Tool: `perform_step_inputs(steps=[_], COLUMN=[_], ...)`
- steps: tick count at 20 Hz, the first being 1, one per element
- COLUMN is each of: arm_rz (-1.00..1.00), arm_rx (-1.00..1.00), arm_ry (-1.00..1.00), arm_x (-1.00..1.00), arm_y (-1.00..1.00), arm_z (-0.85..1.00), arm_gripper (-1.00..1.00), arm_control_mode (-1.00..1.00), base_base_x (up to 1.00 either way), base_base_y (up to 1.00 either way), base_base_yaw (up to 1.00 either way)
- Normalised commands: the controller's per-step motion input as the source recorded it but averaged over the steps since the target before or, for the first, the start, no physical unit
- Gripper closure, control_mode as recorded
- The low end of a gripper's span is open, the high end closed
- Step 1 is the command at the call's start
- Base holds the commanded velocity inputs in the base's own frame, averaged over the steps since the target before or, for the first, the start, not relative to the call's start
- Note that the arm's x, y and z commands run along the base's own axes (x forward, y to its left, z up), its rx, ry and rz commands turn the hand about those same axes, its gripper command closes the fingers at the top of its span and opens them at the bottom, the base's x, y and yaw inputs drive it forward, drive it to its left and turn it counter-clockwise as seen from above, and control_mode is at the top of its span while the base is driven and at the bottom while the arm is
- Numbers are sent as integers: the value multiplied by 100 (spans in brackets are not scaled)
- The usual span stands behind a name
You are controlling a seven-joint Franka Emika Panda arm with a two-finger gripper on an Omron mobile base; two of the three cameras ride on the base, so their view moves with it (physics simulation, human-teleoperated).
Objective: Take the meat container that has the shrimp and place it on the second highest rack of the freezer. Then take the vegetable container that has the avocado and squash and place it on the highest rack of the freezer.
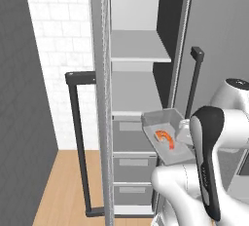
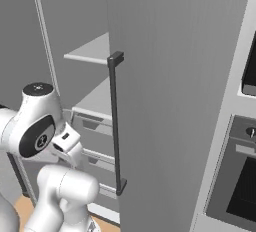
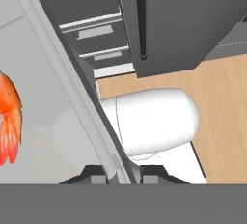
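Premises are presenting as a domestic kitchen: tall freezer (image 1: pixel 138 98) standing open with shelves and drawers (image 1: pixel 132 161), white tiled wall (image 1: pixel 53 49), wooden floor (image 1: pixel 63 191), built-in oven (image 2: pixel 235 176) sitting alongside.

2 base views share freezer (image 1: pixel 141 98), hand close

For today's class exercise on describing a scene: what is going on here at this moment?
The robot arm holds the meat container, with the shrimp lying in it, in front of the open freezer. The gripper is shut on the tray's rim. The tray hangs in the air about level with the top drawer, just below the lower of the two shelves. Both shelves are bare.
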Motion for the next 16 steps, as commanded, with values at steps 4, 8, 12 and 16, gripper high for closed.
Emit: perform_step_inputs(steps=[4,8,12,16], arm_rz=[-12,-26,-18,-13], arm_rx=[-13,0,0,0], arm_ry=[7,-3,-5,-6], arm_x=[20,67,100,97], arm_y=[24,1,17,4], arm_z=[3,-1,0,0], arm_gripper=[100,100,100,100], arm_control_mode=[-100,-100,-100,-100], base_base_x=[0,0,0,0], base_base_y=[0,0,0,0], base_base_yaw=[0,0,0,0])
